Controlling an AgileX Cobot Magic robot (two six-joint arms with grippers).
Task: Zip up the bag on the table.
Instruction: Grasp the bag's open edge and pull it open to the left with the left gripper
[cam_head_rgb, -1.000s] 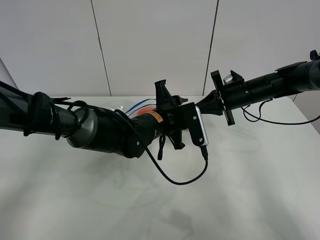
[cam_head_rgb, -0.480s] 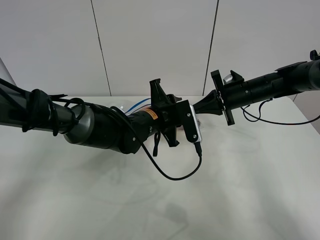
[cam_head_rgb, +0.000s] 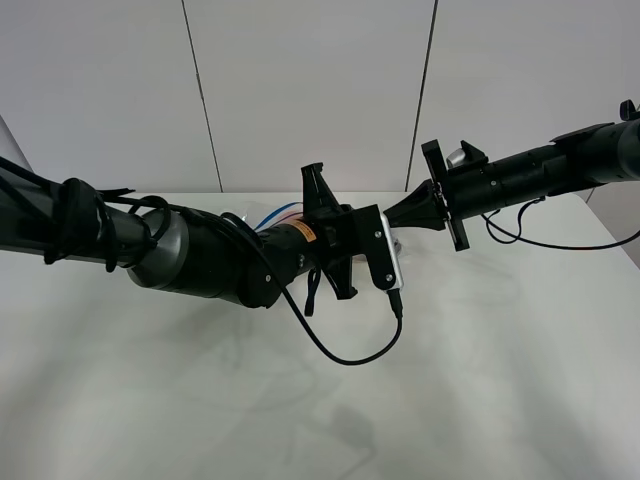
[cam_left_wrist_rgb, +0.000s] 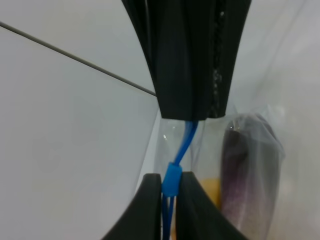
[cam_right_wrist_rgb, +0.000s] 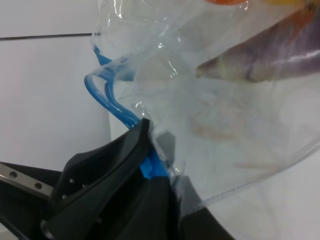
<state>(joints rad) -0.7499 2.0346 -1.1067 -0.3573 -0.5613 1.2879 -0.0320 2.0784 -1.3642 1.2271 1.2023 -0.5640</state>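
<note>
- Blue slider (cam_left_wrist_rgb: 171, 180) is sitting clamped between the left fingers (cam_left_wrist_rgb: 150, 210), on the strip (cam_left_wrist_rgb: 188, 135) of the bag (cam_right_wrist_rgb: 225, 115).
- Right fingers (cam_right_wrist_rgb: 115, 165) are pinching the strip's end, at 3 o'clock from the slider.
- Strip is running roughly 3-to-9, so the pull is likely heading toward 9.
- Bag is sitting at 12 o'clock of the white worktop (cam_head_rgb: 500, 380), with the left arm (cam_head_rgb: 200, 260) hiding most of it.

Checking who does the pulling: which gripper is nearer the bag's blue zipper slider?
Left. The left gripper is pinched on the slider; the right gripper clamps the blue strip further along.
</note>
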